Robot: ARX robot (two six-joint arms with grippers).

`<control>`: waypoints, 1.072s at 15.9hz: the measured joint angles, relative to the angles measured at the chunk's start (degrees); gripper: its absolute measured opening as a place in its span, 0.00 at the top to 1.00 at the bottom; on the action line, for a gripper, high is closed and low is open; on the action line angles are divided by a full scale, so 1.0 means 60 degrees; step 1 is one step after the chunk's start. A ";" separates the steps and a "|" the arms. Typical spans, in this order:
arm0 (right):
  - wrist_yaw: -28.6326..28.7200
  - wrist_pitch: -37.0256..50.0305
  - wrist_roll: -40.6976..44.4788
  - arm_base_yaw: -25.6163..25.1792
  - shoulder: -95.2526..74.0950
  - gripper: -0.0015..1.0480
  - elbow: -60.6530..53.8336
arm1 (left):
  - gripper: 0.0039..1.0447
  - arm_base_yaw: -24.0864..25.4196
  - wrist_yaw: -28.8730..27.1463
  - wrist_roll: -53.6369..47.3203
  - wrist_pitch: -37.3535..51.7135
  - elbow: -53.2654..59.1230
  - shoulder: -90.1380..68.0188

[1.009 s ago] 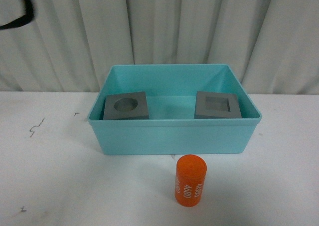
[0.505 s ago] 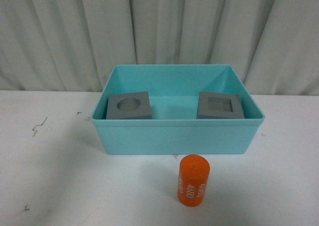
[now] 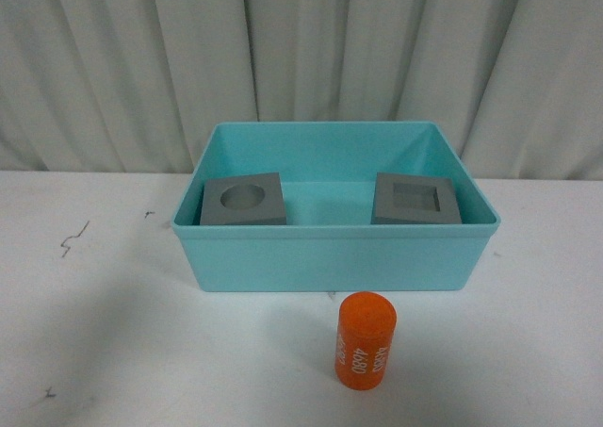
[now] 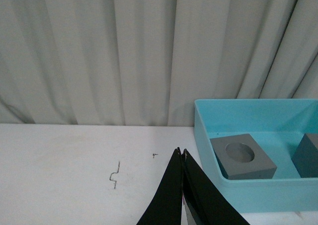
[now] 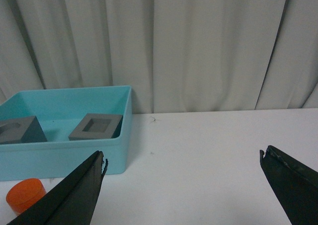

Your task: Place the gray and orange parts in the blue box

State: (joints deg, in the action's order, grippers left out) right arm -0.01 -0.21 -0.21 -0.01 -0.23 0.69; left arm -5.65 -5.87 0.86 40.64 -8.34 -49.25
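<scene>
The blue box [image 3: 334, 257] stands on the white table. Inside it lie the gray block with a round recess [image 3: 243, 201] on the left and the gray block with a square recess [image 3: 415, 199] on the right. The orange cylinder [image 3: 366, 339] with white digits stands upright on the table just in front of the box. Neither arm shows in the front view. My left gripper [image 4: 181, 153] is shut and empty, left of the box [image 4: 238, 195]. My right gripper [image 5: 183, 158] is open and empty, right of the box [image 5: 64, 158]; the cylinder [image 5: 25, 194] shows low beside it.
A pleated white curtain [image 3: 301, 59] hangs behind the table. Small dark marks [image 3: 71, 240] lie on the table left of the box.
Between 1.0 s and 0.5 s ago the view shifted slightly and a dark strap at the upper left left the frame. Nothing on the table has moved since.
</scene>
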 joint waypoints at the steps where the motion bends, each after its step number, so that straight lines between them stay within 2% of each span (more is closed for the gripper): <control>1: 0.0000 0.0000 0.0000 0.0000 0.0000 0.06 0.0000 | 0.99 0.0073 0.0047 0.0000 -0.0095 0.0117 0.0222; 2: 0.0000 0.0000 0.0000 0.0000 0.0000 0.06 0.0000 | 0.99 0.0164 0.0146 0.0000 -0.0310 0.0280 0.0550; 4: -0.0004 0.0000 0.0000 0.0000 0.0000 0.06 0.0000 | 0.99 0.0918 0.0911 -0.0007 -0.0736 0.0579 0.1217; 8: 0.0000 0.0000 0.0000 0.0000 0.0000 0.06 0.0000 | 0.99 0.0933 0.0973 -0.0007 -0.1585 0.0925 0.2430; 9: 0.0000 0.0000 0.0000 0.0000 0.0000 0.06 0.0000 | 0.99 0.0933 0.0976 -0.0007 -0.1027 0.1162 0.2459; 10: 0.0004 0.0000 0.0000 0.0000 0.0000 0.06 0.0000 | 0.99 0.0933 0.0973 -0.0007 -0.1257 0.1275 0.2616; 13: 0.0000 0.0000 0.0004 0.0000 0.0000 0.06 0.0000 | 0.99 0.0933 0.0973 -0.0007 -0.3799 0.1293 0.5257; 17: 0.0004 0.0000 0.0004 0.0000 0.0000 0.06 0.0000 | 0.99 0.0933 0.0973 -0.0007 -0.4470 0.1293 0.5934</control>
State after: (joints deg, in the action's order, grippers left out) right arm 0.01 -0.21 -0.19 -0.01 -0.23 0.69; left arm -0.05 -0.03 0.82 13.82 -0.58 -13.65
